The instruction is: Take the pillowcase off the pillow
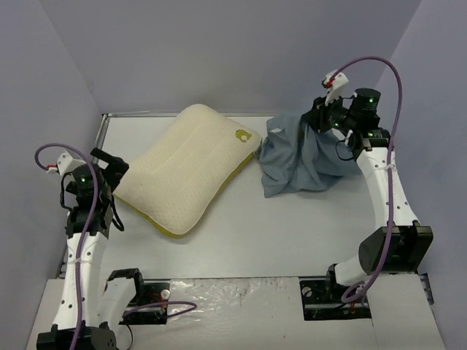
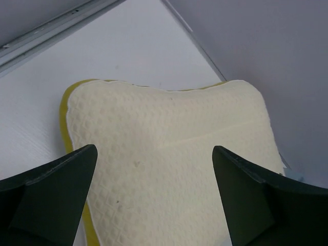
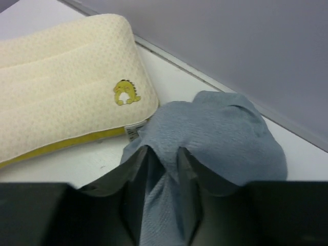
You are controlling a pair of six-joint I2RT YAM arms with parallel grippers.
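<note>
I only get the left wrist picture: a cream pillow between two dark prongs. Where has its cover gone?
Observer: The pillowcase is off. It sits as a crumpled grey-blue heap on the table, to the right of the pillow.
Visitor: Is anything holding that heap?
Observer: Yes. The right hand is shut on it, with a fold of cloth bunched between its fingers.
Visitor: Does the pillow have any decoration I'm missing?
Observer: A small yellow dinosaur mark sits near the corner closest to the pillowcase.
</note>
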